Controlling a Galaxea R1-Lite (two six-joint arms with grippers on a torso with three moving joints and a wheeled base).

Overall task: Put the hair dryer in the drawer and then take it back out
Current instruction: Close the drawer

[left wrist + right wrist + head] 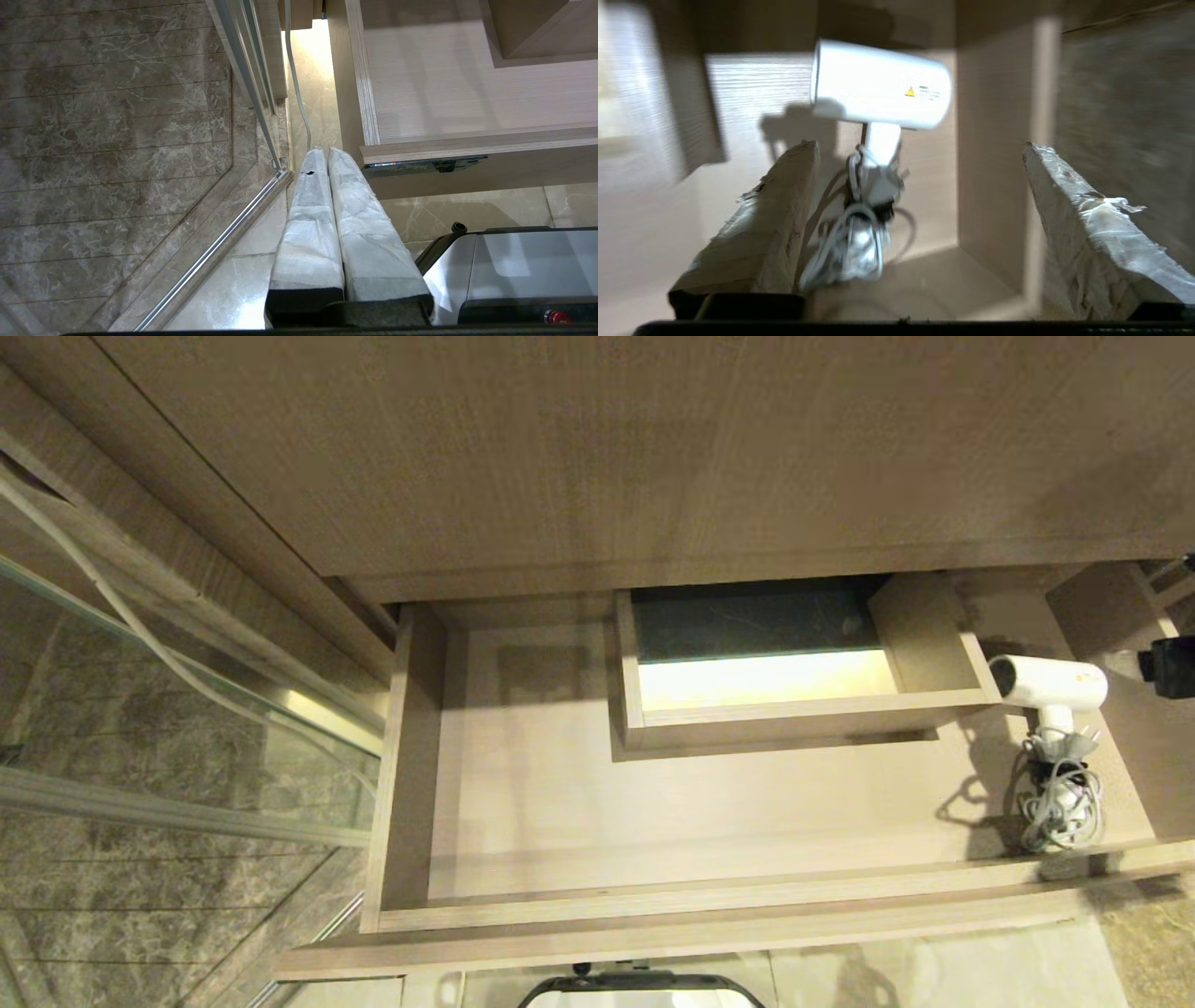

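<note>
Hair dryer: the hair dryer lies on the floor of the open drawer, at its right end, barrel toward the boxed cutout, bundled cord trailing toward the drawer front.
Right gripper: the right gripper hangs above the dryer, fingers spread wide, nothing between them; its dark tip shows at the right edge of the head view.
Left gripper: the left gripper is parked low by the drawer's left front corner, fingers pressed together, empty.
Progress: the first half looks done, dryer placed and let go.
Left to do: grasp the dryer again and lift it out.
</note>
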